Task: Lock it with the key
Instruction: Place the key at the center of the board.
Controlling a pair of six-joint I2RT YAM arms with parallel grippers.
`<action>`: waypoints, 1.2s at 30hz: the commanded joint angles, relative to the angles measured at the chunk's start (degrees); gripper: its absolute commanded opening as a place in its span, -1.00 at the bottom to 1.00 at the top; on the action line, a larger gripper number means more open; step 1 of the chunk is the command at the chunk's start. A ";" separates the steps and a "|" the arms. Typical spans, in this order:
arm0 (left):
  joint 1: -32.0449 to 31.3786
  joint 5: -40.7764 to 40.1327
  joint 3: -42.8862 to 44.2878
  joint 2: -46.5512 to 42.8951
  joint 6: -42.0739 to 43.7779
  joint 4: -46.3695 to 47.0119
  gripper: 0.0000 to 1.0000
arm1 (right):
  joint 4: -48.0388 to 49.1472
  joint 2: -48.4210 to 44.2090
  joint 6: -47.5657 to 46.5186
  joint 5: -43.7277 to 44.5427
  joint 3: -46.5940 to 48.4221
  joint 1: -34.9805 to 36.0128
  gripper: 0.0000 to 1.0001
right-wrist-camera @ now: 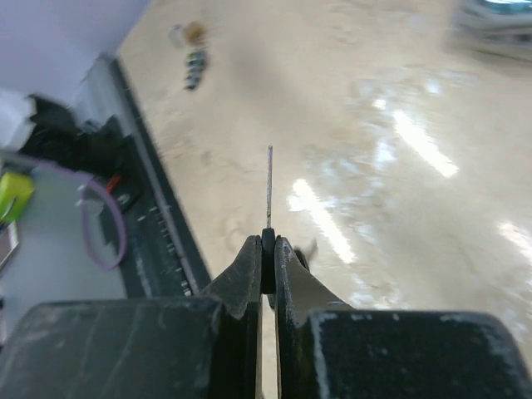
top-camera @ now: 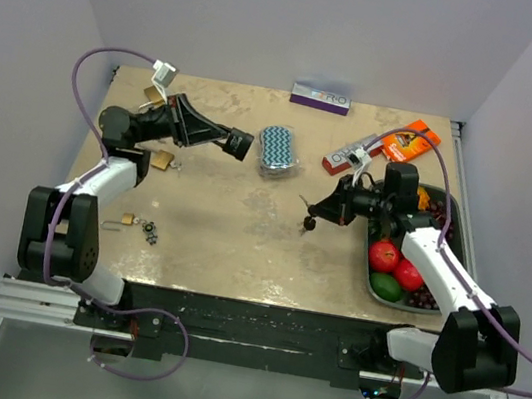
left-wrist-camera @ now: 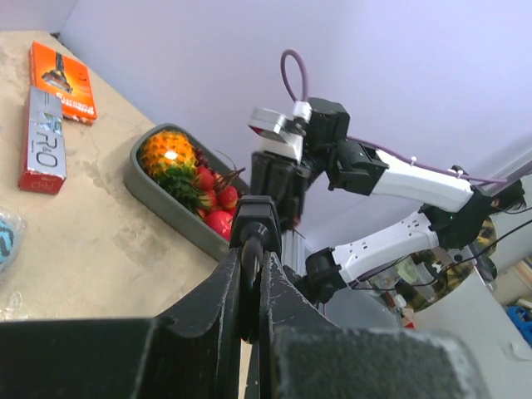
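My left gripper [top-camera: 221, 138] is raised over the table's left half and shut on a black padlock [top-camera: 240, 145]. In the left wrist view the jaws [left-wrist-camera: 252, 270] pinch this lock [left-wrist-camera: 253, 237], which points toward the right arm. My right gripper [top-camera: 319, 209] is shut on a key [top-camera: 308, 222] with a dark head, held above the table's middle right. In the right wrist view [right-wrist-camera: 268, 247] the thin metal blade [right-wrist-camera: 268, 187] sticks straight out past the fingertips. Lock and key are apart, facing each other across a gap.
A brass padlock [top-camera: 162, 159] lies under the left arm and another [top-camera: 153, 94] at the far left. A small padlock [top-camera: 126, 223] and keys [top-camera: 150, 232] lie near left. A zigzag pouch [top-camera: 279, 151], purple box [top-camera: 320, 98], orange pack [top-camera: 412, 140], red box [top-camera: 345, 158] and fruit tray [top-camera: 448, 203] are around.
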 commanded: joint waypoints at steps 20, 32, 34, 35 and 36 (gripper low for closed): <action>-12.91 -12.02 -0.15 -12.65 72.37 -72.31 -1.00 | 16.63 21.58 2.78 30.97 4.11 -3.51 -1.00; -16.60 -14.30 1.51 -6.59 75.27 -75.30 -1.00 | 13.91 23.79 0.41 30.89 8.50 -3.60 -0.12; -16.86 -14.48 2.74 -5.53 74.74 -75.38 -1.00 | 13.56 22.39 -0.21 28.78 8.77 -3.60 0.15; -16.95 -14.48 3.18 -4.57 73.87 -75.38 -1.00 | 13.47 21.77 -0.65 27.90 8.86 -3.43 0.21; -17.04 -14.48 3.97 -4.21 73.17 -75.30 -1.00 | 12.69 19.85 -1.00 26.50 8.86 -3.25 0.28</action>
